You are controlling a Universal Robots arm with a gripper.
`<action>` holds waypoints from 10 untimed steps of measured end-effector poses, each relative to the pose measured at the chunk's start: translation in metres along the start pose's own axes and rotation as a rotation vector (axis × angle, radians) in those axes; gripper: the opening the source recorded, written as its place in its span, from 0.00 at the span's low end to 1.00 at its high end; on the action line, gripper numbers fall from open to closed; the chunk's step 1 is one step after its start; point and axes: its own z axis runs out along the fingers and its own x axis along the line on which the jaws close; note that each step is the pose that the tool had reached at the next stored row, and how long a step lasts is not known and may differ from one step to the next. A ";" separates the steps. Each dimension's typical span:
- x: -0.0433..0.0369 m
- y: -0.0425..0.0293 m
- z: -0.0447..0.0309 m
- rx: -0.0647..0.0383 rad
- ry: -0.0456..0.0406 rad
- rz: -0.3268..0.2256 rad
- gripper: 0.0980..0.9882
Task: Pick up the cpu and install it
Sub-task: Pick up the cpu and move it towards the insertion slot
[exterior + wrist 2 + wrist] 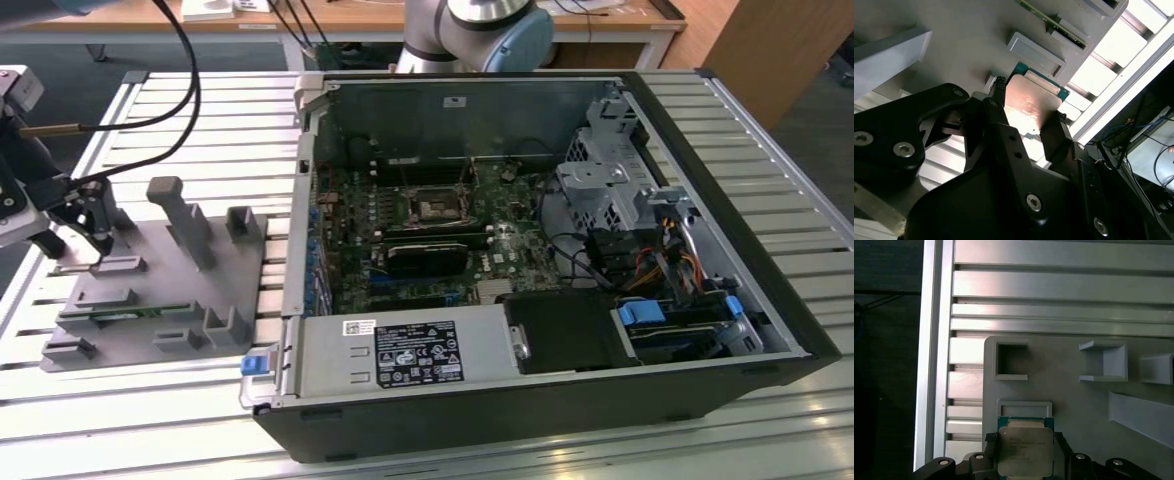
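Note:
The cpu (1024, 452), a flat square chip with a silver-grey top and a thin green rim, sits between my gripper's (1025, 440) two black fingers. In the second wrist view the cpu (1031, 102) shows a shiny top, with a fingertip pressed against each of two opposite edges, so my gripper (1029, 102) is shut on it. It hangs just above a shallow framed recess (1024, 407) in the grey fixture plate (1064, 390). In the exterior view my gripper (96, 240) is at the far left, over the fixture plate (160, 290). The motherboard socket (438, 205) lies inside the open computer case.
The open computer case (534, 250) lies on the slatted aluminium table (174, 380), to the exterior view's right of the fixture plate. Upright grey blocks (187, 225) stand on the plate near my gripper. Black cables (174, 80) hang over the table at the exterior view's left.

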 end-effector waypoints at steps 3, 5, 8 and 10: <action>0.0000 0.0001 -0.0009 0.000 -0.0002 0.000 0.48; 0.0000 0.0001 -0.0015 0.000 -0.0003 0.000 0.48; 0.0000 0.0001 -0.0022 0.000 -0.0003 0.000 0.48; 0.0000 0.0002 -0.0026 0.000 -0.0003 0.000 0.48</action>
